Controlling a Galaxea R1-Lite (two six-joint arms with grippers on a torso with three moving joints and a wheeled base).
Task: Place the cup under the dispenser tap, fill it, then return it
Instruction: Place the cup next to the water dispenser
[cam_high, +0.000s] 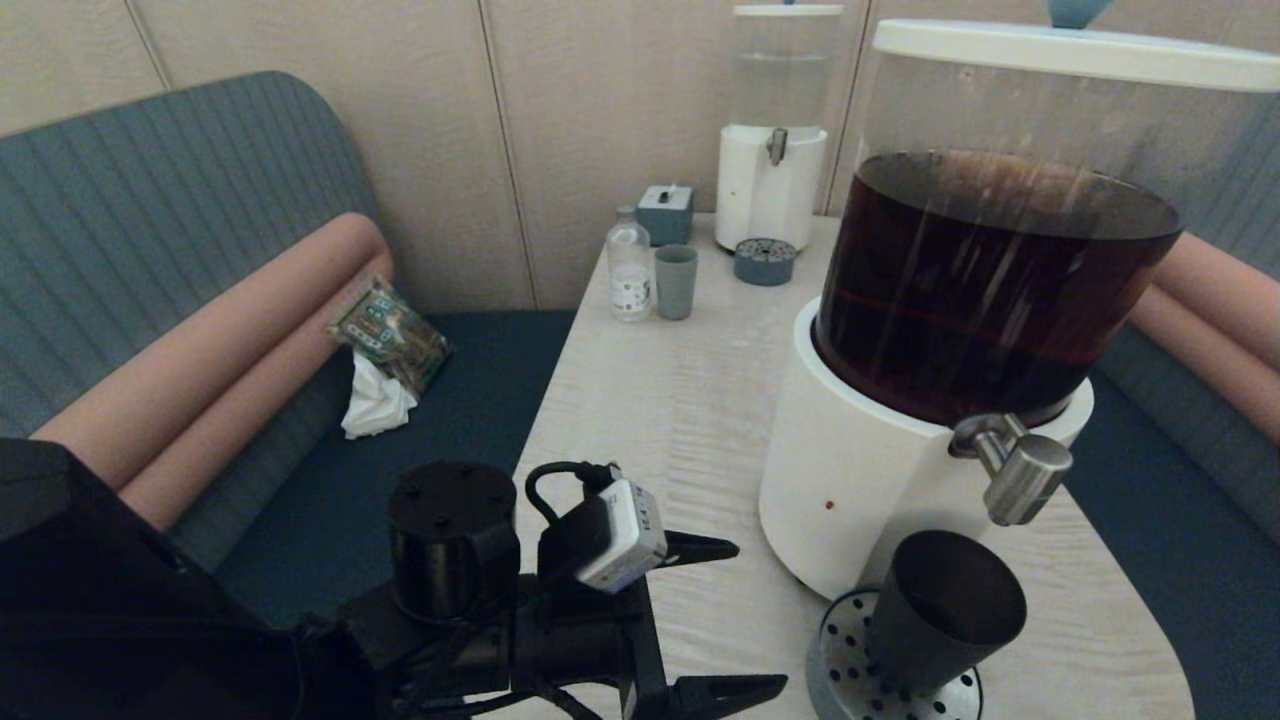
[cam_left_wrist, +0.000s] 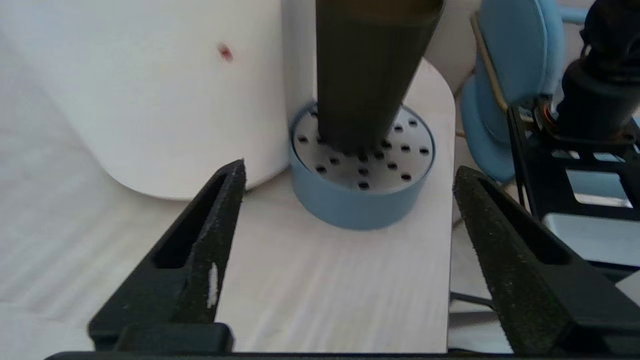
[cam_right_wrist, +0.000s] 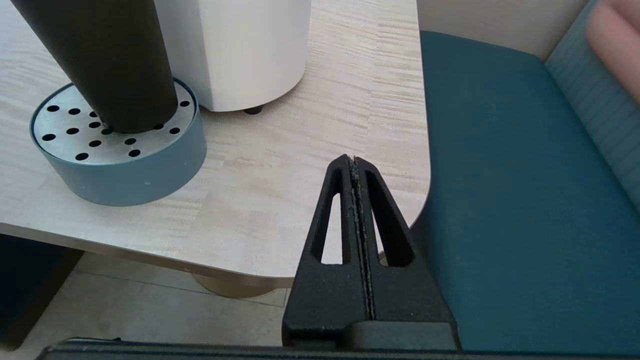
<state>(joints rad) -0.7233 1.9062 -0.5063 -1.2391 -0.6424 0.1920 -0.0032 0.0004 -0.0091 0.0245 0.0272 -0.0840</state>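
Observation:
The matte black cup (cam_high: 940, 610) stands on the perforated blue-grey drip tray (cam_high: 850, 680), right below the brushed-steel dispenser tap (cam_high: 1020, 472) of the big white-based dispenser (cam_high: 860, 470) holding dark brown drink. In the left wrist view the cup (cam_left_wrist: 370, 70) and drip tray (cam_left_wrist: 350, 205) lie ahead of my left gripper (cam_left_wrist: 350, 172), which is open and a short way back from them, holding nothing. In the head view the left gripper (cam_high: 760, 615) sits left of the cup. My right gripper (cam_right_wrist: 353, 161) is shut and empty over the table's near right corner, with the cup (cam_right_wrist: 105, 60) off to its side.
At the table's far end stand a small white dispenser (cam_high: 772, 150), a grey-blue cup (cam_high: 676, 282), a clear bottle (cam_high: 629, 265), a small grey box (cam_high: 665, 214) and a second drip tray (cam_high: 765, 262). Teal benches flank the table; a packet and tissue (cam_high: 385, 350) lie on the left bench.

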